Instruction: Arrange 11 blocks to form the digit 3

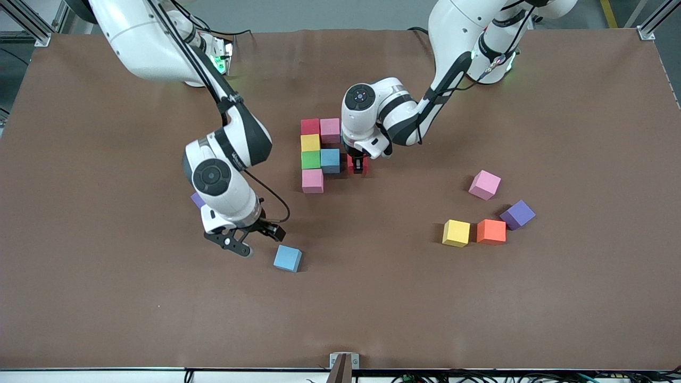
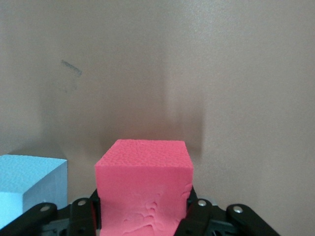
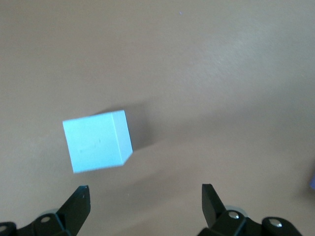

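Note:
Six blocks sit packed in mid-table: red (image 1: 310, 126), pink (image 1: 330, 130), yellow (image 1: 310, 142), green (image 1: 310, 159), light blue (image 1: 330, 160) and pink (image 1: 312, 181). My left gripper (image 1: 359, 165) is shut on a red block (image 2: 142, 182), low beside that light blue block (image 2: 29, 187), on the side toward the left arm's end. My right gripper (image 1: 260, 241) is open with nothing between its fingers. It hangs just beside a lone light blue block (image 1: 288, 258) (image 3: 97, 141) that lies nearer the front camera. Whether the red block rests on the table I cannot tell.
Toward the left arm's end lie loose cubes: pink (image 1: 484, 184), purple (image 1: 517, 214), orange (image 1: 491, 231) and yellow (image 1: 456, 233). Another purple cube (image 1: 197, 200) peeks out from under the right arm's wrist.

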